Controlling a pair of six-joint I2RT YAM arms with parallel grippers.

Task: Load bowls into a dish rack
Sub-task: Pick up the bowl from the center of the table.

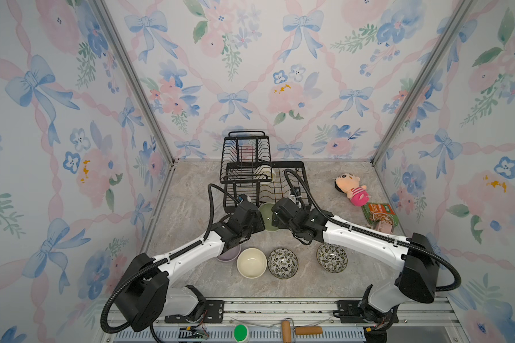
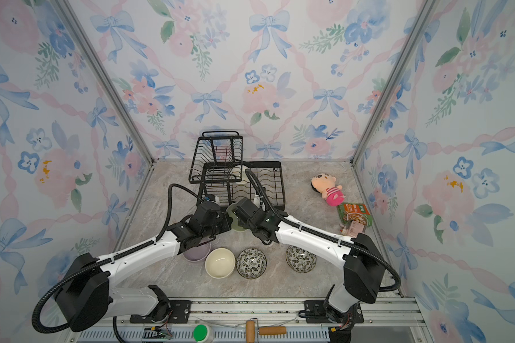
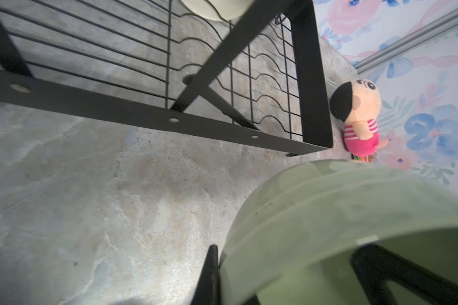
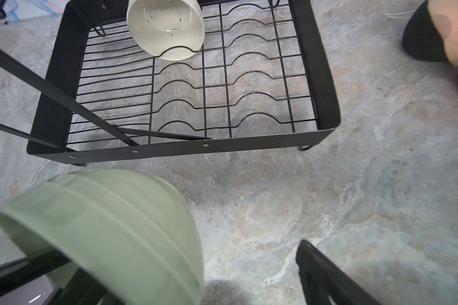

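Pale green glazed ceramic bowl [image 1: 267, 218] sits at the middle of the grey marble-look tabletop [image 1: 191, 208], at 6 o'clock from the large black wire two-tier dish rack [image 4: 325, 87] and just short of its front band. The bowl is tilted. Whether it touches the tabletop cannot be told.

The left gripper [image 3: 286, 256] is clenched on the bowl's rim, one finger [image 3: 210, 264] outside the wall and the other inside. The right gripper [image 4: 177, 250] is at the bowl's 3 o'clock side with its jaws spread wide. One finger [image 4: 317, 264] is well clear of the bowl, so nothing is grasped.

A cream round bowl [image 4: 167, 26] leans in the far slots of the rack's base tray.

Along the 6 o'clock edge of the table lie four bowls:
- a lavender bowl [image 1: 231, 255], partly under the left arm
- a second cream bowl [image 1: 251, 262]
- two black-and-white leaf-patterned bowls [image 1: 283, 263] [image 1: 331, 257]

At 2 o'clock lies a plush doll in a pink striped outfit [image 1: 351, 188], with a green food packet [image 1: 379, 212] just beside it.
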